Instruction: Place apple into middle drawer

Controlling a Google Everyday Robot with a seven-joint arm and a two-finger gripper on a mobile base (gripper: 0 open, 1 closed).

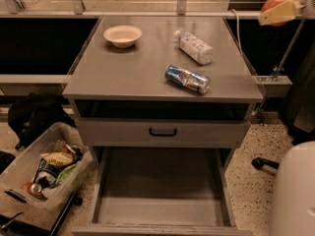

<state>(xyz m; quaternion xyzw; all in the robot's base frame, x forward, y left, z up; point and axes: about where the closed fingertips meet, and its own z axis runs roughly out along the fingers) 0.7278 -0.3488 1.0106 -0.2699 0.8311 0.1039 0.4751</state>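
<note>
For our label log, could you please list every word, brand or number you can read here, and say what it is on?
No text can be read.
The bottle: label print too blurred.
The can: coloured print too blurred.
The wrappers in the bin: too small.
The hand, top right beside the cabinet, holding the apple: no marking shows.

At the upper right, the cream gripper (277, 10) grips a red-orange apple (273, 0). Grey cabinet (133, 70), grey middle drawer (162, 186) (black handle (163, 132) above it). Cream bowl (122, 35), clear bottle (196, 47) with white label, blue can (186, 78), speckled beige floor (252, 146).
</note>
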